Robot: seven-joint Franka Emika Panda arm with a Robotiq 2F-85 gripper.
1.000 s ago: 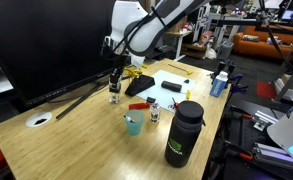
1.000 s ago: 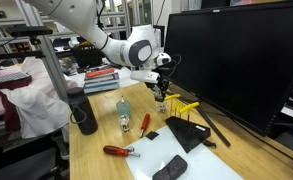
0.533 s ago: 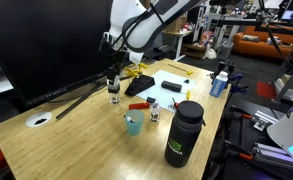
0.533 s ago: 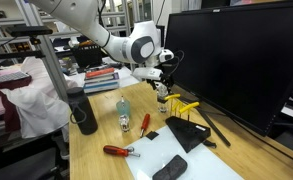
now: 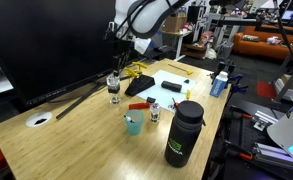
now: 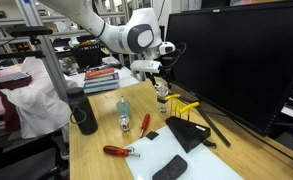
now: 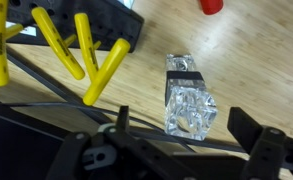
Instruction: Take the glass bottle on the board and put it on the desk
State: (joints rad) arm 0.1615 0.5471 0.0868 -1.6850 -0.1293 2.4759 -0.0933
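Pincer [image 7: 176, 152] spread and empty, poised above the small clear glass bottle [image 7: 189, 98].
It stands upright on the light wooden worktop [image 5: 76, 125], just beside yellow prongs [image 7: 91, 50], near the black monitor [image 5: 46, 45]; the arm reaches down from above.

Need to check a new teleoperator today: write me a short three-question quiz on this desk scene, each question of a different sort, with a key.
1. True or false: the Robotiq gripper is shut on the small clear glass bottle.
2. The bottle stands upright on: A) the thin white board; B) the light wooden desk; C) the black flat pad.
3. Fill in: in the wrist view, the pronged object beside the bottle is coloured ___.
Key: 1 false, it hangs open above the bottle; 2 B; 3 yellow.
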